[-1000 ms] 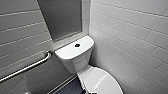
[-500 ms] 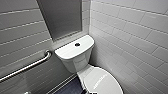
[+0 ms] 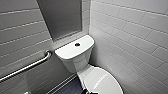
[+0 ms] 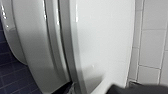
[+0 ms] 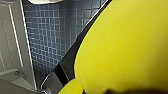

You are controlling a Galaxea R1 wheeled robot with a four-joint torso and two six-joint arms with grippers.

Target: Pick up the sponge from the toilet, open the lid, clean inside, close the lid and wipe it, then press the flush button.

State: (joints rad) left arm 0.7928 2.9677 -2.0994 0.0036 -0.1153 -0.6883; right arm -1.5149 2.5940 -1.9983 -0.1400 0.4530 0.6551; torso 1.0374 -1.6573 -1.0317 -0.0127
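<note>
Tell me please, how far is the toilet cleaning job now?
Done, it seems: the sponge is lifted, gripped at the right wrist above the blue floor. In hand: the left wrist is close to the edge of the lid, which lies down on the toilet. Left: the flush button at least; whether the inside is cleaned cannot be told.

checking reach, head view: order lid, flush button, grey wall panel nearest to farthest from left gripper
1. white oval lid, beside left gripper
2. dark round flush button, on white tank top
3. grey flat wall panel, farthest back
</note>
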